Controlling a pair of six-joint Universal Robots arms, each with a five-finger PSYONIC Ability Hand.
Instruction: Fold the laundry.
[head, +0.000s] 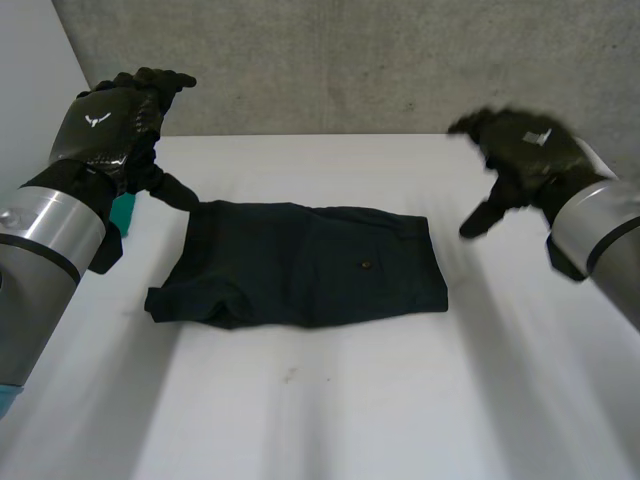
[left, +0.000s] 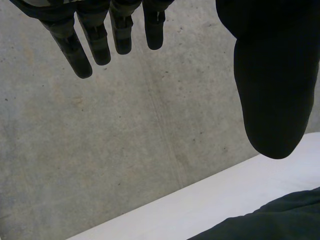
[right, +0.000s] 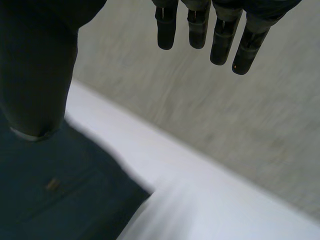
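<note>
We've got the dark shorts (head: 300, 265) lying flat in the middle of the white table (head: 400, 400). Our left hand (head: 110, 125) hovers by their far left corner, and the right hand (head: 520, 150) hangs off their right edge, clear of the cloth. Both have their fingers (left: 90, 45) straight and loose, gripping nothing.

Bright, even light; glare on white table (head: 400, 400); faint shadow under shorts (head: 300, 265).
</note>
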